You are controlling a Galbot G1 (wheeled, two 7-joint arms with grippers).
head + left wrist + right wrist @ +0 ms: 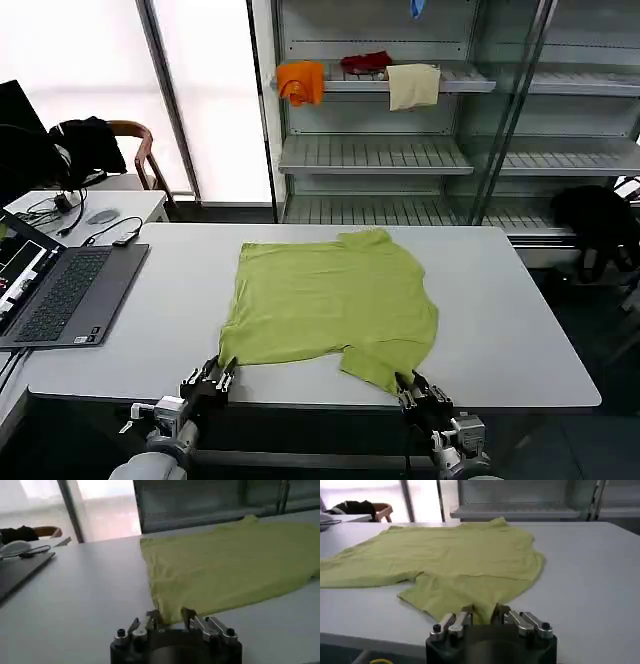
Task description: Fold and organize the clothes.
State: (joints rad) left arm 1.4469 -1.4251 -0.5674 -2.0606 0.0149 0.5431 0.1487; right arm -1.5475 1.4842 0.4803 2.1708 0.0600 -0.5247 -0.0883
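The clothes are one lime yellow-green T-shirt spread flat on the grey table, collar toward the right. My left gripper sits at the table's near edge by the shirt's near left corner. Its fingers are shut, one on each side of that corner. My right gripper is at the near edge by the near sleeve. It is also shut, with the sleeve's tip between its fingertips. The shirt lies on the table in both wrist views.
An open laptop with cables lies on the table's left end. Behind the table stands a shelf unit holding orange, red and cream cloths. A chair with black garments is at the far left.
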